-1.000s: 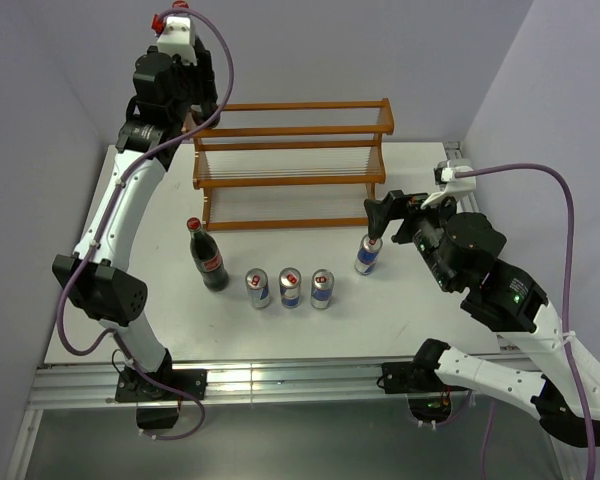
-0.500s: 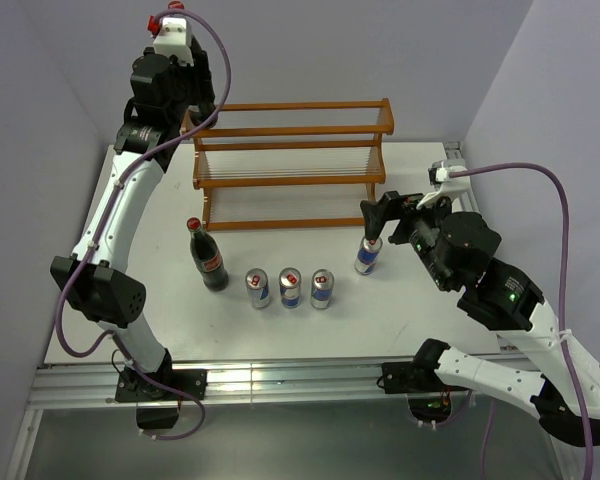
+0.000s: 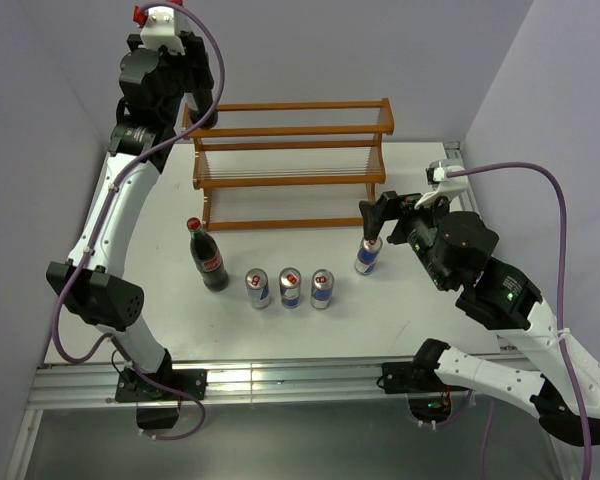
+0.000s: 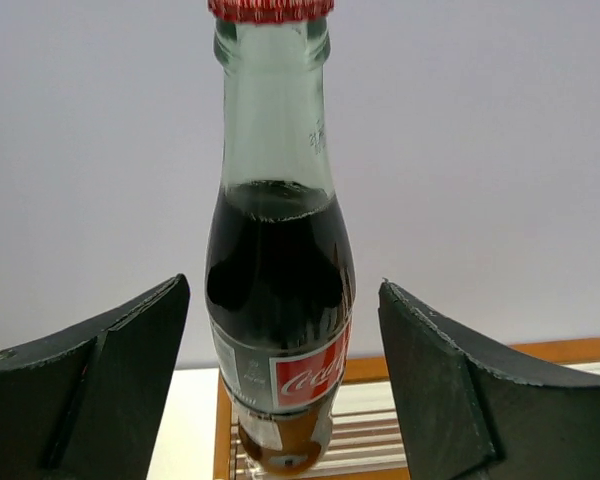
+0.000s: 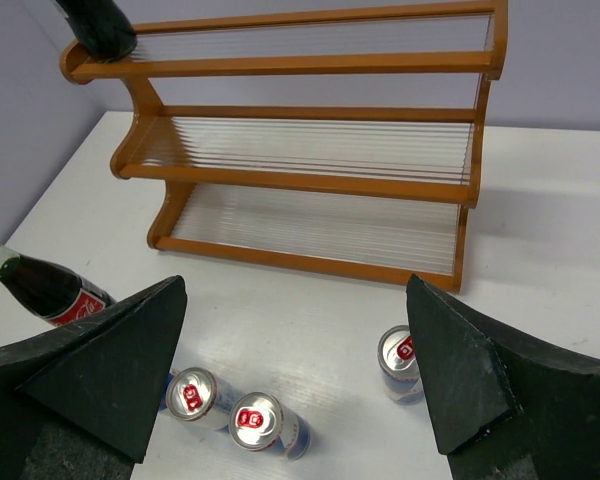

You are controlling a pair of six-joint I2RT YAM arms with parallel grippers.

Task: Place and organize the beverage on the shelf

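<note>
Glass bottle, likely heavy, slick and breakable, stands on the shelf between wide-open jaws of left gripper; best held mid-body.

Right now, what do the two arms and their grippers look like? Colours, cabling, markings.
Both match: the left arm and right arm have glossy white link shells with chunky black joint housings. A purple cable loops along each into a white wrist camera block. The fingers are matte black wedges, no visible print. A small green light glows on the right arm.
</note>
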